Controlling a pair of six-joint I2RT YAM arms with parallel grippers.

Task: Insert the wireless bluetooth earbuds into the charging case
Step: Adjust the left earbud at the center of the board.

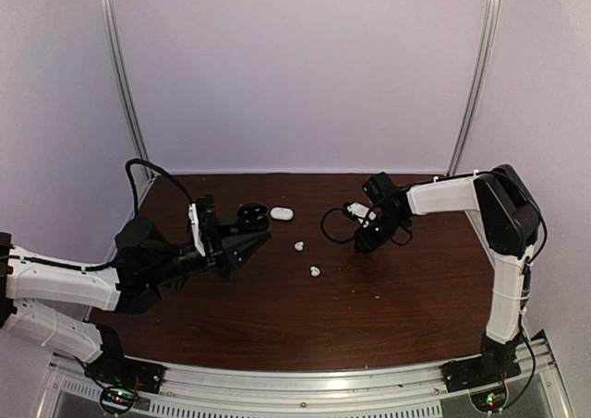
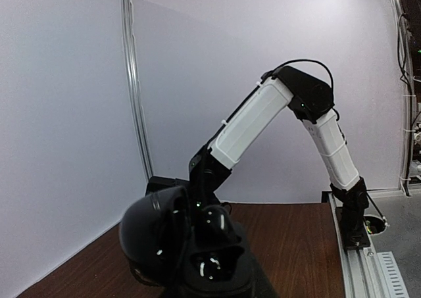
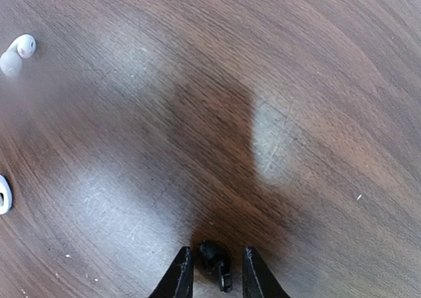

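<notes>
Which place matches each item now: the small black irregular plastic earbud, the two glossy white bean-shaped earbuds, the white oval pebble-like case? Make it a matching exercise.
Things: 1 small black irregular plastic earbud; 2 two glossy white bean-shaped earbuds; 3 white oval pebble-like case.
Places: A beside the black round glossy case; B between the fingertips of the right gripper; C on the brown wooden table, nearer the arm bases than either case.
Pairs: 1-B; 2-C; 3-A.
</notes>
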